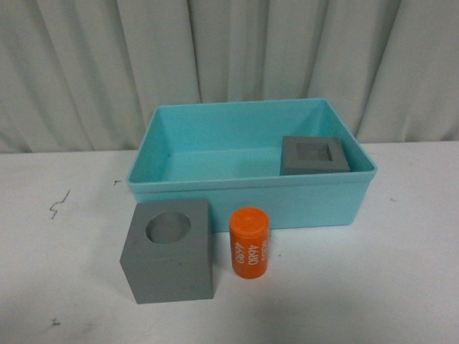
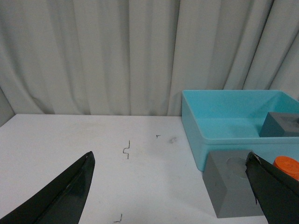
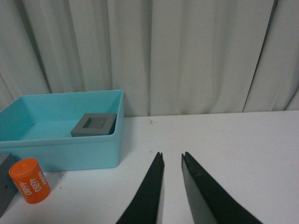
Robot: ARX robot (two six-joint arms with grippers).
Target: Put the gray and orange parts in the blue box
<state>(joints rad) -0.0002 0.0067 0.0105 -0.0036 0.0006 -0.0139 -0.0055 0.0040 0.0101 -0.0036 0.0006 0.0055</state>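
The blue box (image 1: 215, 197) stands at the table's middle back. A gray cube with a square recess (image 1: 314, 154) lies inside it at the right. A gray cube with a round recess (image 1: 168, 252) stands on the table in front of the box, with the orange cylinder (image 1: 250, 243) upright just right of it. Neither arm shows in the front view. My left gripper (image 2: 170, 161) is open and empty, left of the round-recess cube (image 2: 231, 189). My right gripper (image 3: 172, 155) is shut and empty, over bare table right of the box (image 3: 70, 149) and the cylinder (image 3: 29, 180).
A white table (image 1: 56, 225) carries a few small dark marks (image 1: 57, 204) at its left. A pleated pale curtain (image 1: 224, 43) hangs close behind the box.
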